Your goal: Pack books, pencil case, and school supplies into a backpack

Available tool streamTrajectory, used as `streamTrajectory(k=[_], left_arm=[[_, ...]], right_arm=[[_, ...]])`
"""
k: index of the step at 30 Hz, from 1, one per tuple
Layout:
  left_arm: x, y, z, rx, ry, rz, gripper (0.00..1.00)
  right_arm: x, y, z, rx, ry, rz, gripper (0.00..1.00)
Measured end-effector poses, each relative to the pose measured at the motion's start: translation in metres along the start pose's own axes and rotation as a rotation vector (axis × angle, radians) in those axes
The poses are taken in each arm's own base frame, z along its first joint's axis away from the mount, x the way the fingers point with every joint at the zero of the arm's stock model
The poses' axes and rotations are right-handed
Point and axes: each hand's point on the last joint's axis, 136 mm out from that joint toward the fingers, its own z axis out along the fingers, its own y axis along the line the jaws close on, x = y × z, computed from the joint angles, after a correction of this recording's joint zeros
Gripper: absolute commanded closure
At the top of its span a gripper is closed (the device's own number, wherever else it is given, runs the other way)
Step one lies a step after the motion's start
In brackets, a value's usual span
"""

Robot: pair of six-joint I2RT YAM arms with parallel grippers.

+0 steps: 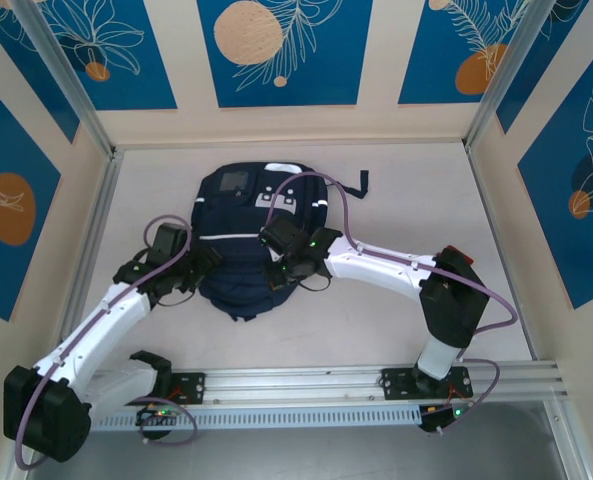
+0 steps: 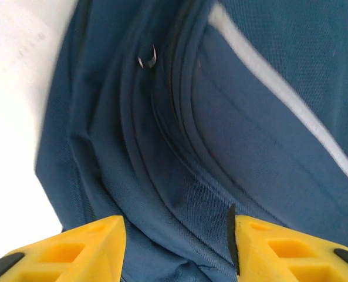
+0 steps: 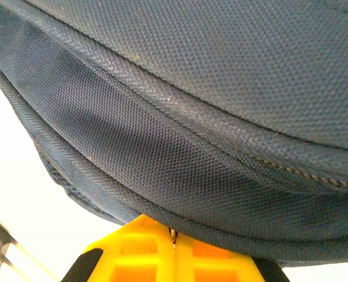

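Yellow plastic fingers (image 2: 85,249) of the left gripper (image 2: 176,249) parted to roughly half, holding nothing, straddling a soft rounded fold of cloth without pinching it. From above, parked against the left flank of the large dark navy woven-fabric backpack (image 1: 238,225), near its rounded end.

Backpack itself: flat on the pale table (image 1: 406,200), mid-table, long axis running straight away from the arm bases. Light grey buckled patch (image 1: 279,196) at the far end, thin white stripe (image 1: 238,236) across the middle, rounded end nearest the bases. Close up from the left wrist, layered seams and a dark zip track (image 2: 162,117) climbing away directly ahead of the parted jaws.

Right of centre on the backpack, over its near half: right gripper (image 1: 281,272), fully closed, pressed up under a bulging seam. Small metal sliver (image 3: 174,236) at the join of the two pads, possibly a zip pull. Cannot tell whether actually gripped. Line of zip teeth (image 3: 303,173) just above and to the right.

Judged step: getting the main compartment open before any packing. Deciding relation: zip line curving round the backpack's near end, between the two grippers, lying across the left jaws' reach and along the right gripper's pull. Right arm the nearer to the pull, left placed to brace cloth.
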Motion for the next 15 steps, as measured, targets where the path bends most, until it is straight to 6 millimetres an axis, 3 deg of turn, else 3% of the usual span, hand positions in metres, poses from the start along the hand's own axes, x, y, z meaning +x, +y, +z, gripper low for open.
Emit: streamTrajectory(k=[4, 10, 13, 15], left_arm=[[0.014, -0.003, 0.011, 0.026, 0.039, -0.038, 0.54], [0.019, -0.007, 0.024, 0.037, 0.054, -0.072, 0.59], [0.02, -0.007, 0.029, 0.029, 0.059, -0.081, 0.68], [0.021, -0.004, 0.033, 0.016, 0.06, -0.082, 0.8]], right_arm=[[0.0, 0.0, 0.0, -0.001, 0.0, 0.0, 1.0], [0.0, 0.0, 0.0, -0.003, 0.002, 0.0, 1.0], [0.001, 0.0, 0.0, -0.001, 0.004, 0.0, 1.0], [0.001, -0.001, 0.0, 0.004, 0.004, 0.0, 1.0]])
